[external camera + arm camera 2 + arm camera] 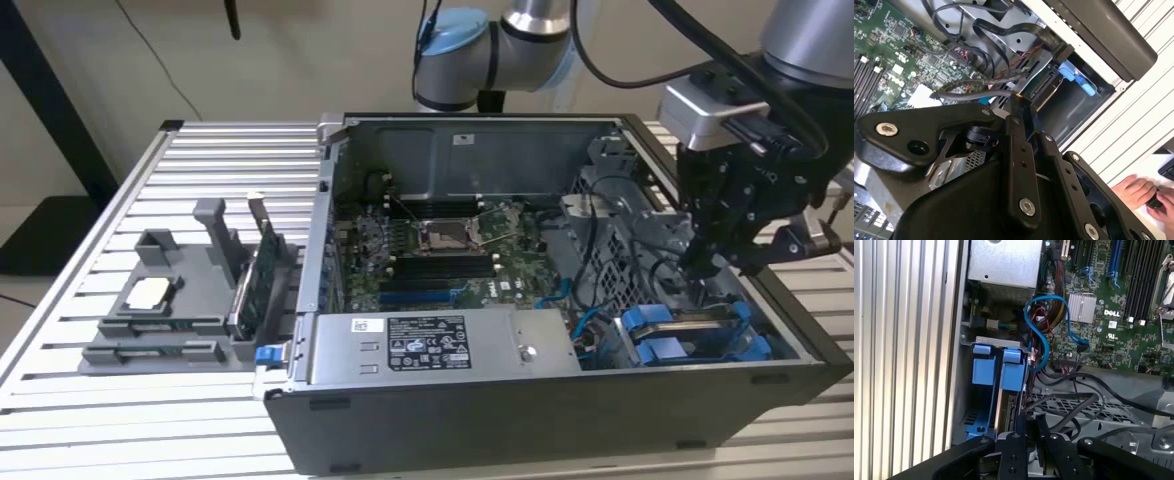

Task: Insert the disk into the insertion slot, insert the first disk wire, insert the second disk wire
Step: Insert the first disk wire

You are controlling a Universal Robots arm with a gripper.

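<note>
The disk (1007,407) sits in the insertion slot of the drive cage (996,342), its blue carrier front (1014,369) beside a second blue carrier (983,371). In the exterior view the disk (701,319) lies at the case's front corner on the view's right. My gripper (701,262) reaches down into the case just behind the cage. Its fingers (1021,426) stand close together, shut, with their tips among black wires (1074,402). I cannot tell whether a wire is pinched between them. In the second wrist view the gripper (1016,102) touches a grey-black cable bundle (974,92).
A loose blue data cable (1030,315) loops above the cage, near the motherboard (454,245). The power supply (427,345) fills much of the case's front. A grey holder tray (174,300) stands on the slatted table at the exterior view's left. A person's hand (1139,192) rests beyond the case.
</note>
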